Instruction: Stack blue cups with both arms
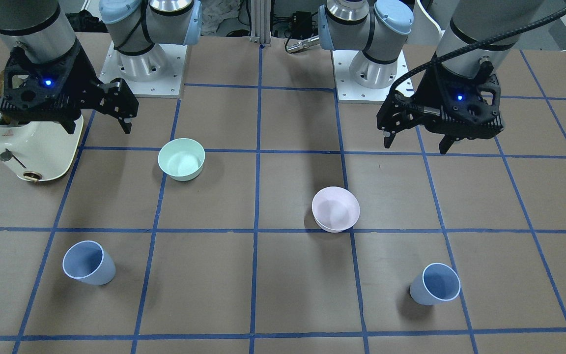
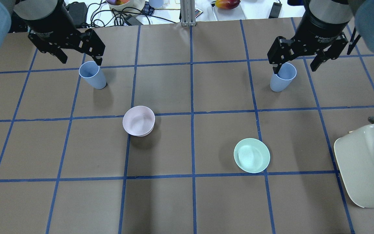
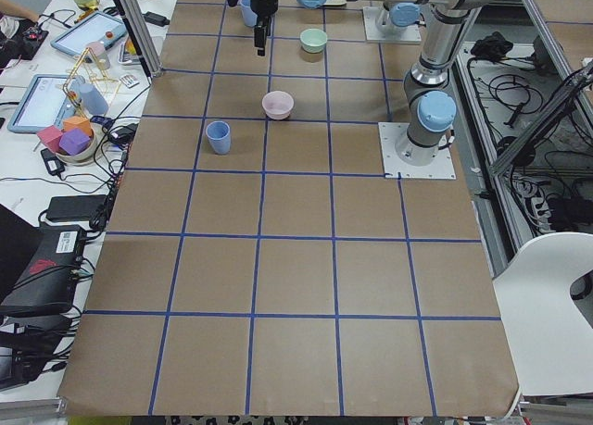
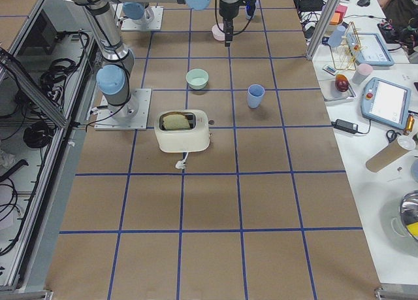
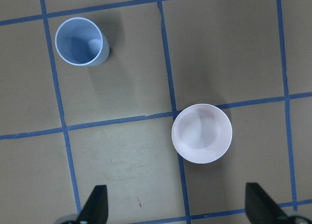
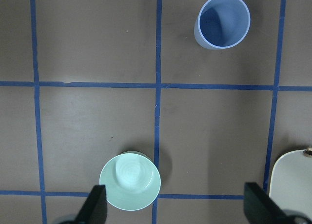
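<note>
Two pale blue cups stand upright on the brown table. One is on my left side (image 2: 92, 74) (image 1: 435, 283) and one on my right side (image 2: 282, 77) (image 1: 89, 263). My left gripper (image 2: 81, 61) (image 1: 415, 147) is open and empty, high above the table, on the robot's side of the left cup (image 5: 79, 41). My right gripper (image 2: 294, 70) (image 1: 99, 129) is open and empty, high above the table, on the robot's side of the right cup (image 6: 223, 21). Neither gripper touches a cup.
A pale pink bowl (image 2: 138, 121) (image 5: 202, 133) sits left of centre and a mint-green bowl (image 2: 252, 155) (image 6: 130, 181) right of centre, both nearer the robot than the cups. A cream toaster (image 2: 365, 165) (image 1: 32, 147) stands at my near right, under the right arm.
</note>
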You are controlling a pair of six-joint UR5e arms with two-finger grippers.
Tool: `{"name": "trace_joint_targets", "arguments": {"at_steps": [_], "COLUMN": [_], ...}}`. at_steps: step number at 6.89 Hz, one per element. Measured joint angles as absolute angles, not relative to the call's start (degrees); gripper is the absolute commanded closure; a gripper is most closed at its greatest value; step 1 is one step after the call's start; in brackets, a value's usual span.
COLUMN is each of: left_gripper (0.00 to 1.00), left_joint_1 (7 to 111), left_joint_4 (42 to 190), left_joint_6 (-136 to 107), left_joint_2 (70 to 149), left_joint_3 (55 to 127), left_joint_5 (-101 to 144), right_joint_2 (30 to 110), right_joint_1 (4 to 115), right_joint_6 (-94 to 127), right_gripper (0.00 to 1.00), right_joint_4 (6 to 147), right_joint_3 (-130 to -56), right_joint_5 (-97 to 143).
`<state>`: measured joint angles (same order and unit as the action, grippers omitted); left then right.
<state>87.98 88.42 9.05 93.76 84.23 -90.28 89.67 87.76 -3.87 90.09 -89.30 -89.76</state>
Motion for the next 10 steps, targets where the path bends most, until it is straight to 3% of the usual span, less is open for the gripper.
{"name": "trace_joint_targets", "arguments": {"at_steps": [7, 10], "left_gripper": [0.00, 0.00], "left_joint_1": [88.0, 87.7], "left_joint_4": [88.4, 88.1], "left_joint_6": [8.7, 9.1], "left_joint_2": [93.3, 96.6], "left_joint_3": [84.6, 82.9], "left_joint_5": [-90.1, -90.0], "right_joint_2": [89.3, 87.2], "right_joint_1": [86.7, 85.3], "right_joint_6": [-3.3, -3.0], "right_gripper": [0.00, 0.00], "right_joint_4": [90.7, 92.1], "right_joint_3": [-89.5, -89.4], "right_joint_5": [-91.0, -93.1]}}
